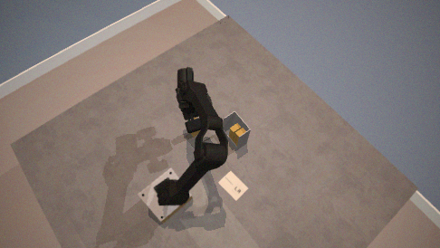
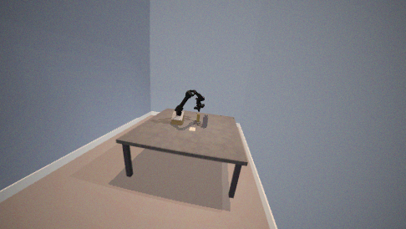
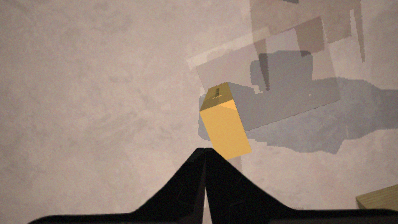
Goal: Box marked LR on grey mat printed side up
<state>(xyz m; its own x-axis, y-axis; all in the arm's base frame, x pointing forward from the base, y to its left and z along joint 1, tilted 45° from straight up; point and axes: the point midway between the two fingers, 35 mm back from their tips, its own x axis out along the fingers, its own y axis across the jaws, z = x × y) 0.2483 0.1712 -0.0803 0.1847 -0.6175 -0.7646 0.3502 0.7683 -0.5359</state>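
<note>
So the gripper (image 1: 194, 124) (image 2: 198, 109) (image 3: 204, 155) is basically shut, tips pressed together, with nothing between them. One yellow box (image 1: 196, 134) (image 2: 198, 117) (image 3: 226, 131) is out of the bin (image 1: 244, 138) (image 2: 205, 121), standing tall on the table (image 1: 290, 181) (image 2: 184, 144) (image 3: 100, 100) under the gripper. In the wrist view it's right by the fingertips, but I can't tell if they touch. There's a dark mark on one side of it (too small for me to read, so no clue if that's the LR one).

The other two boxes (image 1: 236, 130) are side by side in the bin, codes not readable. As for the grey mat, I can't separate it from the shadows, so I can't say whether the loose box is on it. The pale card (image 1: 234, 186) (image 2: 192, 129) printed LR lies on the table (well apart from the bin), and the arm (image 1: 213, 155) (image 2: 184, 103) bends over from its base (image 1: 145, 195) (image 2: 177, 122).
</note>
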